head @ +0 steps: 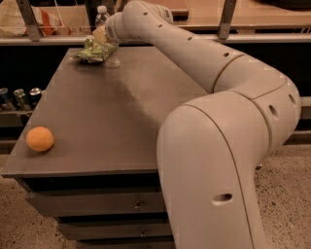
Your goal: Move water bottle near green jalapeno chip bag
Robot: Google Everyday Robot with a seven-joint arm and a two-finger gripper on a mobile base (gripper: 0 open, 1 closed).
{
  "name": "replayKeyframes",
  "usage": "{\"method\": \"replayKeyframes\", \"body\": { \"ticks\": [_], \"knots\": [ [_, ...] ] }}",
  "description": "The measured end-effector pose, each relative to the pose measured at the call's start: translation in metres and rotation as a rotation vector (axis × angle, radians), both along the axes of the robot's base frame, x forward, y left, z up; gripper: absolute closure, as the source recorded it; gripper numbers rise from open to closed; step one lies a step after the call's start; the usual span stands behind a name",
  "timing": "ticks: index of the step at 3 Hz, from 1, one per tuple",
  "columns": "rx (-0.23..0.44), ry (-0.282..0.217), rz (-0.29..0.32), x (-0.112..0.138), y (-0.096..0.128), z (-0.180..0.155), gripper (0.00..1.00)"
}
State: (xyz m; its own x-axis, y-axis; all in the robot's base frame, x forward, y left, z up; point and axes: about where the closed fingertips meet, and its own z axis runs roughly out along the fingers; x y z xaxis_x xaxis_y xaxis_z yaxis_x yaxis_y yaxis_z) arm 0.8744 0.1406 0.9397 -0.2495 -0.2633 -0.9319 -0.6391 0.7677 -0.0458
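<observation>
The water bottle (112,54) stands upright at the table's far left corner, its white cap (101,9) showing above my wrist. The green jalapeno chip bag (91,50) lies crumpled right beside it on its left, touching or nearly touching it. My gripper (101,35) is at the bottle's upper part, just above the bag, and hides the bottle's middle. My arm reaches in from the lower right across the table.
An orange fruit (40,138) sits near the table's (116,121) front left edge. Several metal cans (19,97) stand on a lower shelf left of the table. A rail and shelf (233,36) run behind the table's far edge.
</observation>
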Motion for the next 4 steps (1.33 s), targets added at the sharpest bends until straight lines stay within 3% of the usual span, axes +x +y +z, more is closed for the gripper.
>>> {"method": "replayKeyframes", "body": {
  "ticks": [2, 3, 4],
  "knots": [
    [0.015, 0.004, 0.011, 0.0022, 0.0034, -0.0067, 0.12],
    [0.017, 0.004, 0.02, 0.0016, 0.0042, -0.0069, 0.0],
    [0.019, 0.001, 0.033, -0.0009, 0.0044, -0.0047, 0.0]
  ]
}}
